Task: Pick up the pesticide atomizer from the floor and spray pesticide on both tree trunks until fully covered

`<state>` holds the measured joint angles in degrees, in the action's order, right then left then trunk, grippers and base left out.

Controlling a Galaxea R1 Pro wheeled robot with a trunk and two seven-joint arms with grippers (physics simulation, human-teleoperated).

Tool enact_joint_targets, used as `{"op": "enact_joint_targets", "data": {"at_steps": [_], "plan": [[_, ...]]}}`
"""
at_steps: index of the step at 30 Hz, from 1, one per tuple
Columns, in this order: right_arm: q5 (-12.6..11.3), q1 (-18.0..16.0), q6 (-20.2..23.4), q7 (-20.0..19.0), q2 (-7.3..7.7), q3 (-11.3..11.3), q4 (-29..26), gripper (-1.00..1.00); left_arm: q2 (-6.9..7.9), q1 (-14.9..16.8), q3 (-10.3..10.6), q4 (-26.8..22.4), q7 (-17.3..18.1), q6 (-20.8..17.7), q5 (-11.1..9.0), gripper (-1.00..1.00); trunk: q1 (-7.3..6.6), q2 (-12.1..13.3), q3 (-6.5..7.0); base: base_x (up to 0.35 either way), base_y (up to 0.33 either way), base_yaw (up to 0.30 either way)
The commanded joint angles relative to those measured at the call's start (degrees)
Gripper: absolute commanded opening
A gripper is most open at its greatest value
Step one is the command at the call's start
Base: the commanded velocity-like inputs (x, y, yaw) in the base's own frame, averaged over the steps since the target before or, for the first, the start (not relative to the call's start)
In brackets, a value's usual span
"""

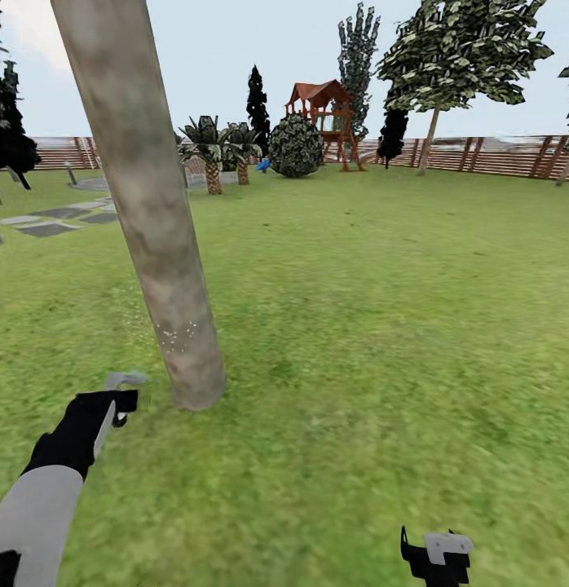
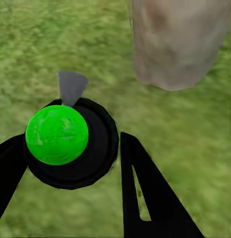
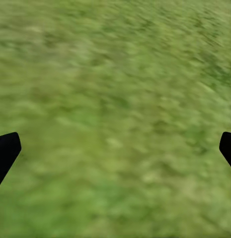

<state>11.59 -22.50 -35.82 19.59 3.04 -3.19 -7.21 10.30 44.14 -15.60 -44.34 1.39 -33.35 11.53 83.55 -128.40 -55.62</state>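
Observation:
A thick, leaning grey-brown tree trunk [image 1: 150,212] rises from the lawn just ahead on the left, and its base [image 2: 177,42] lies close in the left wrist view. Tiny white pesticide specks [image 1: 178,334] dot its lower part. My left gripper [image 1: 125,401] [image 2: 70,148] is shut on the pesticide atomizer [image 2: 57,134], a black round body with a bright green top. Its grey nozzle [image 1: 124,379] points toward the trunk's foot, a short gap away. A second leafy tree [image 1: 431,139] stands far back on the right. My right gripper [image 1: 435,548] [image 3: 115,148] hangs open over bare grass.
Green lawn stretches to a brown slat fence [image 1: 496,155]. Stone pavers [image 1: 60,216] lie at the far left. A round dark bush [image 1: 296,147], small palms [image 1: 211,155] and a red play tower [image 1: 325,114] stand at the back.

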Motion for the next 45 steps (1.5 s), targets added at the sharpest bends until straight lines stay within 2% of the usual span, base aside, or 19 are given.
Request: {"op": "enact_joint_targets", "data": {"at_steps": [1, 3, 5, 8, 10, 15, 20, 22, 24, 26, 27, 29, 31, 34, 36, 39, 40, 41, 45], "plan": [[0.01, 0.0, -0.02, 0.01, 0.03, 0.03, 0.0, 1.0, 2.92, -0.02, -0.08, 0.14, 0.13, -0.4, -0.19, -1.0, 0.0, 0.0, 0.0, 0.0, 0.0, 0.001], [0.01, 0.0, -0.03, 0.01, 0.04, 0.03, 0.0, 1.0, 4.19, -0.13, 0.25, 0.44, 0.24, -0.44, -0.34, -1.0, 0.0, 0.0, 0.0, 0.0, 0.0, 0.0], [0.01, 0.0, -0.03, 0.01, 0.04, 0.03, 0.0, 1.0, 3.72, -0.08, 0.54, 0.59, 0.21, -0.34, -0.22, -1.0, 0.0, 0.0, 0.0, 0.0, 0.0, 0.0], [0.01, 0.0, -0.04, 0.01, 0.04, 0.03, 0.0, 1.0, -2.21, 0.65, 3.39, 0.14, -0.28, -0.54, 0.11, -1.0, 0.0, 0.0, 0.0, 0.0, 0.0, 0.0], [0.01, 0.0, -0.03, 0.01, 0.04, 0.03, 0.0, 1.0, -2.89, 1.99, 3.71, 0.07, -0.19, -0.72, 0.05, -1.0, 0.0, 0.0, 0.0, 0.0, 0.0, 0.0], [0.01, 0.0, 0.0, 0.01, 0.04, 0.03, 0.0, 1.0, 2.45, 4.39, 3.46, 0.04, 0.31, -1.65, -0.45, -1.0, 0.0, 0.0, 0.0, 0.0, 0.0, 0.0], [0.01, 0.0, 0.04, 0.01, 0.04, 0.03, 0.06, 1.0, -5.32, 5.22, 5.8, -1.43, 0.05, -2.41, 0.04, -1.0, 0.0, 0.0, 0.0, 0.0, 0.0, 0.0], [0.01, 0.0, 0.04, 0.01, 0.04, 0.03, 0.07, 1.0, -5.83, 5.85, 5.98, -2.95, 0.26, -5.16, -0.04, -1.0, 0.0, 0.0, 0.0, 0.0, 0.0, 0.0], [0.01, 0.0, 0.05, 0.01, 0.04, 0.03, 0.08, 1.0, -5.04, 6.32, 5.92, -4.44, 0.47, -7.42, -0.24, -1.0, 0.0, 0.0, 0.0, 0.0, 0.0, 0.0], [0.01, 0.0, 0.1, 0.01, 0.04, 0.03, 0.09, 1.0, -1.33, 6.92, 5.61, -5.31, 1.28, -8.52, -0.44, -1.0, 0.0, 0.0, 0.0, 0.0, 0.0, 0.0], [0.01, 0.0, 0.13, 0.01, 0.04, 0.03, 0.09, 1.0, 2.04, 7.06, 5.59, -5.64, 6.8, -8.77, -0.38, -1.0, 0.0, 0.0, 0.0, 0.0, 0.0, 0.0], [0.01, 0.0, 0.13, 0.01, 0.04, 0.03, 0.09, 1.0, 1.47, 7.11, 6.0, -7.16, 9.61, -9.13, -0.19, -1.0, 0.0, 0.0, 0.0, 0.0, 0.0, 0.0], [0.01, 0.0, 0.13, 0.01, 0.04, 0.03, 0.09, 1.0, -2.93, 8.17, 8.1, -9.36, 10.16, -12.46, 0.27, -1.0, 0.0, 0.0, 0.0, 0.0, 0.0, 0.0], [0.01, 0.0, 0.13, 0.01, 0.04, 0.03, 0.09, 1.0, -3.91, 10.07, 9.92, -10.44, 10.2, -15.34, 0.44, -1.0, 0.0, 0.0, 0.0, 0.0, 0.0, 0.0], [0.01, 0.0, 0.13, 0.01, 0.04, 0.03, 0.09, 1.0, -3.29, 10.65, 10.01, -11.24, 10.26, -16.43, 0.59, -1.0, 0.0, 0.0, 0.0, 0.0, 0.0, 0.0], [0.01, 0.0, 0.13, 0.01, 0.04, 0.03, 0.09, 1.0, 1.31, 10.84, 9.87, -11.87, 10.58, -17.05, 0.28, -1.0, 0.0, 0.0, 0.0, 0.0, 0.0, 0.0], [0.01, 0.0, 0.13, 0.01, 0.04, 0.03, 0.09, 1.0, 4.12, 10.8, 9.83, -11.97, 10.69, -17.14, -0.12, -1.0, 0.0, 0.0, 0.0, 0.0, 0.0, 0.0], [0.01, 0.0, 0.13, 0.01, 0.04, 0.03, 0.09, 1.0, 5.11, 10.63, 9.83, -12.06, 10.7, -17.17, -0.27, -1.0, 0.0, 0.0, 0.0, 0.0, 0.0, 0.0], [0.01, 0.0, 0.13, 0.01, 0.04, 0.03, 0.09, 1.0, 4.5, 9.95, 10.22, -12.17, 10.58, -17.06, -0.08, -1.0, 0.0, 0.0, 0.0, 0.0, 0.0, 0.0]]}}
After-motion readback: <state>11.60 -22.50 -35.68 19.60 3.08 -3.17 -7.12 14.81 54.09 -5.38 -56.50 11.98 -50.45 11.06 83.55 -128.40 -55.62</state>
